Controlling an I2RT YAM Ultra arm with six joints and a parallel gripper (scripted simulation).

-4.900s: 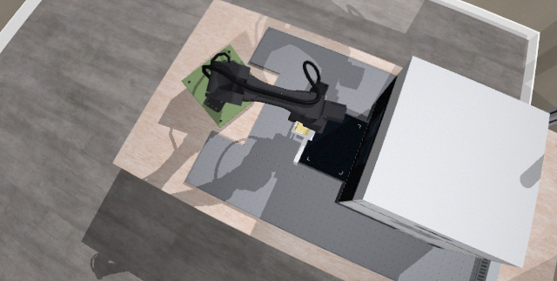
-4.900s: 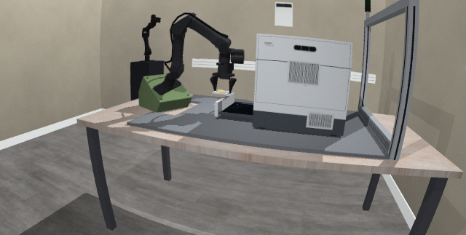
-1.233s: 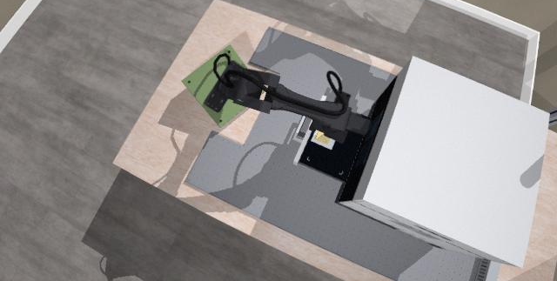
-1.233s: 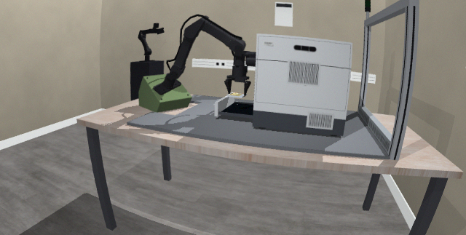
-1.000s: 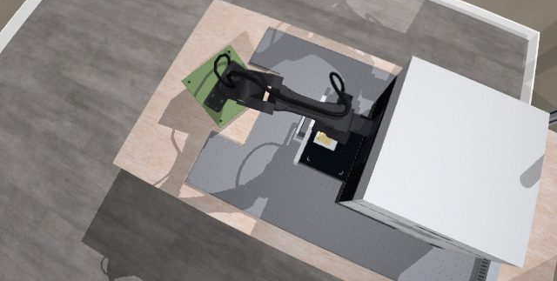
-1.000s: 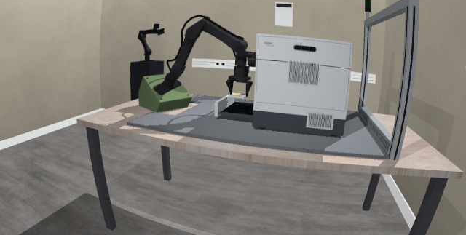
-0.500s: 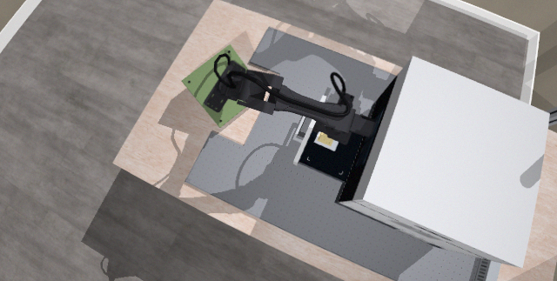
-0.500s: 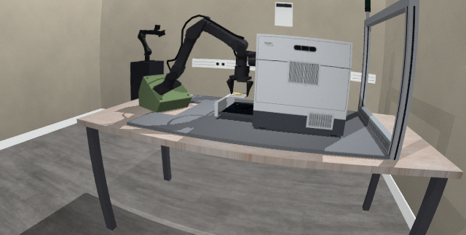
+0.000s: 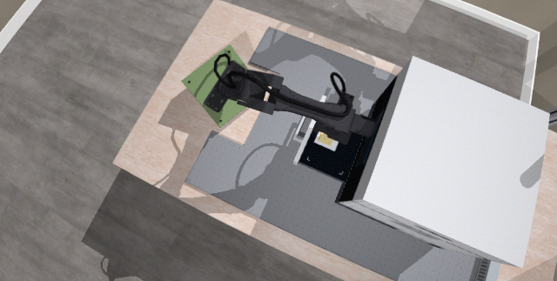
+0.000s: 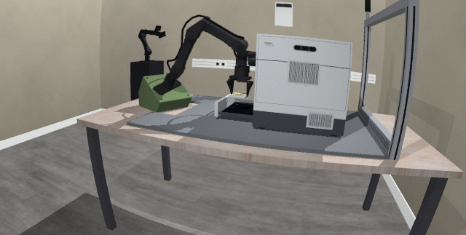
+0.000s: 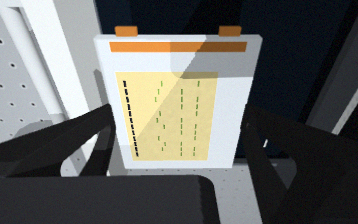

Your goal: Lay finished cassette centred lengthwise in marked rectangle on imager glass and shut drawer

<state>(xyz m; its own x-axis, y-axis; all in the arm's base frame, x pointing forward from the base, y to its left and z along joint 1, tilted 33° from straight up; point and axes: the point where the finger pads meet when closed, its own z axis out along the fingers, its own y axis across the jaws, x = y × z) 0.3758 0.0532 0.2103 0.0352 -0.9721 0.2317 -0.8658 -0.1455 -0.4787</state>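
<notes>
My gripper [image 11: 178, 110] [image 10: 239, 90] is shut on the finished cassette [image 11: 177, 95] [image 9: 326, 140] [image 10: 237, 93], a white plate with a pale yellow gel window and an orange strip with two orange tabs at its far end. I hold it flat above the dark glass [image 9: 326, 161] [image 10: 240, 108] [image 11: 290, 55] of the open drawer of the gel imager [image 9: 452, 155] [image 10: 302, 78], a large white box. The cassette hangs over the part of the glass nearest the arm. White corner marks [image 9: 308, 158] [image 9: 342, 172] show on the glass. The drawer's white front panel [image 9: 303, 141] [image 10: 223, 105] [image 11: 45, 55] stands left of the cassette.
The green arm base [image 9: 209, 85] [image 10: 162, 93] sits at the table's left. A grey perforated mat [image 9: 283, 211] [image 10: 204, 126] covers the wooden table [image 9: 148, 142] [image 10: 277, 155]. A tall grey frame [image 10: 402, 78] stands at the right edge.
</notes>
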